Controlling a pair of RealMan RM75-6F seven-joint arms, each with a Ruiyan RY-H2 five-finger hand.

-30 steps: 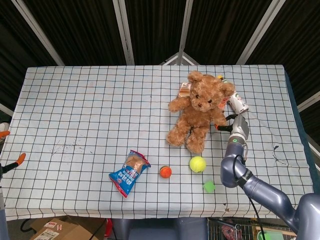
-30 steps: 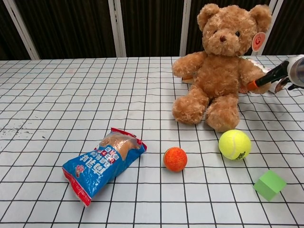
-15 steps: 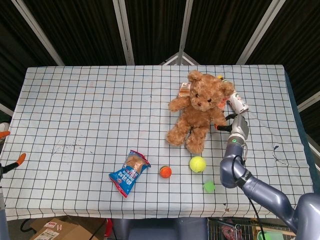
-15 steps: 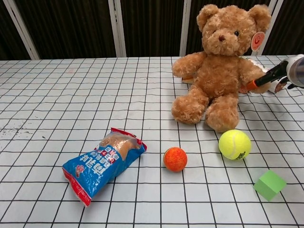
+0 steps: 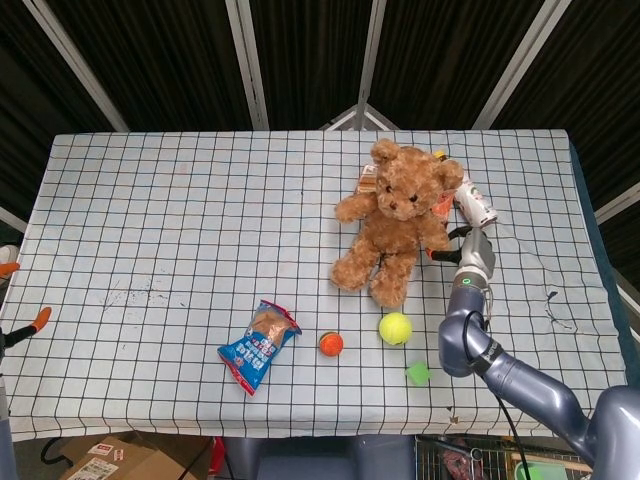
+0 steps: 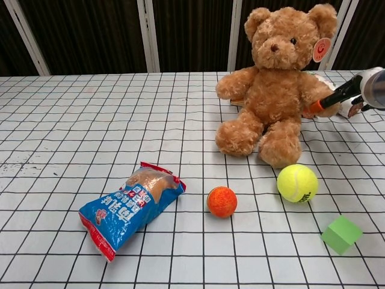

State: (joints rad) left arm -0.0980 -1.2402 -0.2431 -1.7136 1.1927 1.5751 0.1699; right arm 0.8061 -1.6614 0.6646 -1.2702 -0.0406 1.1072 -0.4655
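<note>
Change since a second ago: the teddy bear [image 6: 277, 90] has shifted a little to the left and now leans away from the right hand [image 6: 352, 93].

Right hand — at the right edge of the chest view; an orange-tipped finger [image 6: 325, 102] touches the bear's near arm. Whether the hand has hold of anything cannot be told; most of it lies out of frame.

Left hand: at the left edge of the head view.

Can [image 5: 474, 203] — lying just behind the right hand.

Tennis ball [image 6: 297, 183], green block [image 6: 341, 233] — in front of the hand, nearer the robot.

Orange ball [image 6: 222, 201], blue snack bag [image 6: 129, 206] — further left on the checked surface [image 6: 90, 120].
</note>
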